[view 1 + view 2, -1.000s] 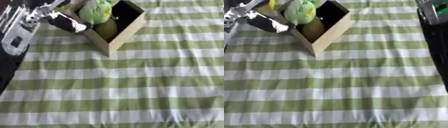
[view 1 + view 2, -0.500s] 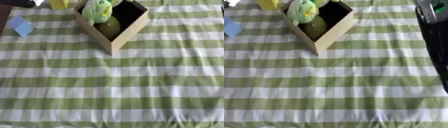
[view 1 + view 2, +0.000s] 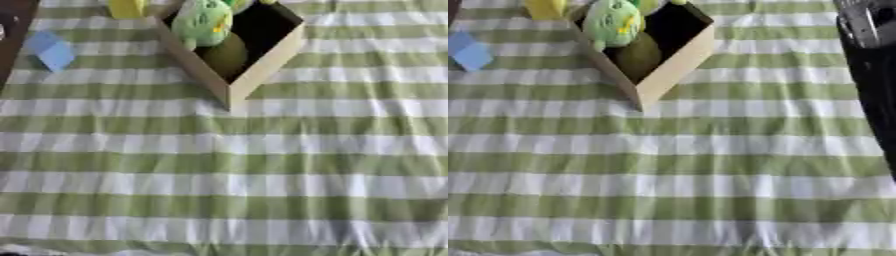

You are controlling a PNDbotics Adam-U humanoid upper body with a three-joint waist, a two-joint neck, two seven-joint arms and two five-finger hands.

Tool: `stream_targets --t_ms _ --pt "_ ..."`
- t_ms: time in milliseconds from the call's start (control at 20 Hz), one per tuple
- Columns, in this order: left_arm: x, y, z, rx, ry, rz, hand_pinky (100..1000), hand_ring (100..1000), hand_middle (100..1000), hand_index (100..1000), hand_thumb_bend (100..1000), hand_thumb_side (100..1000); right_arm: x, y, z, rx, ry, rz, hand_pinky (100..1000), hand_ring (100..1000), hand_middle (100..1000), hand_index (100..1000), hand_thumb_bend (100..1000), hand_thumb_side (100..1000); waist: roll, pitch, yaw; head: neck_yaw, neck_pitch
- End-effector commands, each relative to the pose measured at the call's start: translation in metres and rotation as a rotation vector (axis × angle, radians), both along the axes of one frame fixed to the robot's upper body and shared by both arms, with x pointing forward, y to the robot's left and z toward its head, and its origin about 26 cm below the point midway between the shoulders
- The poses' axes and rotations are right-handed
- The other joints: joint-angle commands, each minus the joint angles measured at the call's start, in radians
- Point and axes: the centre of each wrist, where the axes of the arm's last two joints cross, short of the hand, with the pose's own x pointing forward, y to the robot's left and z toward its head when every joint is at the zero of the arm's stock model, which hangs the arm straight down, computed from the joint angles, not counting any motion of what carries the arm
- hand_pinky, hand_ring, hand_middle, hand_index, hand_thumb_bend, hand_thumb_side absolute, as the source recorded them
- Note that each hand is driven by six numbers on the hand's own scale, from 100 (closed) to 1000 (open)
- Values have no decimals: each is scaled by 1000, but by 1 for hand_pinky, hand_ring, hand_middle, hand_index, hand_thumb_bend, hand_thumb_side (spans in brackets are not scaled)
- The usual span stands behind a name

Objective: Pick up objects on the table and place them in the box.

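Note:
An open cardboard box [image 3: 262, 65] stands at the top middle of the green-and-white checked cloth. Inside it a green plush toy [image 3: 203, 21] leans against the left wall, with an olive rounded object [image 3: 226, 56] below it. A blue block [image 3: 51, 50] lies on the cloth left of the box. A yellow object [image 3: 127, 7] sits at the top edge, beside the box's far left corner. My left hand shows in neither view. A dark arm part with grey segments [image 3: 866, 45] runs down the right edge of the right eye view; I cannot make out its hand.
The checked tablecloth [image 3: 227, 180] fills the lower two thirds of both views with nothing lying on it. A dark strip [image 3: 10, 35] marks the table's top left edge.
My left hand, which was at the box's left corner a second ago, has drawn away out of view. The blue block and yellow object now show. The view has shifted slightly.

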Motion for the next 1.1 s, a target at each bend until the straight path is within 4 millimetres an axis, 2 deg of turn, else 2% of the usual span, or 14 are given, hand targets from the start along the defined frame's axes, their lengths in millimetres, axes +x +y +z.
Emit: stream_targets --t_ms 50,150,350,400,550,900,1100 --pt "-4 19 11 8 15 64 888 848 793 916 355 475 -6 -8 12 -7 -38 -25 934 908 779 829 100 155 6 -221 1 9 -12" --pt "0 28 2 -20 64 94 894 849 795 917 375 513 -5 -8 11 -4 -37 -26 934 908 779 828 100 157 5 -221 0 13 -12" --pt "9 37 -10 -48 139 119 926 870 791 905 567 503 -4 -9 9 1 -31 -34 934 907 778 828 100 165 3 -221 -2 16 -17" --pt "10 37 -11 -43 149 120 932 875 789 899 574 488 -3 -10 9 1 -29 -35 934 907 778 827 100 166 3 -221 -3 17 -18" --pt "16 36 -12 -43 172 121 933 872 785 897 521 488 -2 -10 7 5 -23 -38 934 907 777 826 100 176 3 -220 -3 18 -16" --pt "38 30 -15 -65 217 143 930 876 793 904 549 521 -1 -11 4 15 -16 -41 935 906 775 824 100 187 3 -219 -6 21 0" --pt "52 32 -25 -51 271 198 925 880 794 901 542 532 0 -11 2 20 -10 -42 936 906 774 824 100 200 5 -216 -10 23 7"
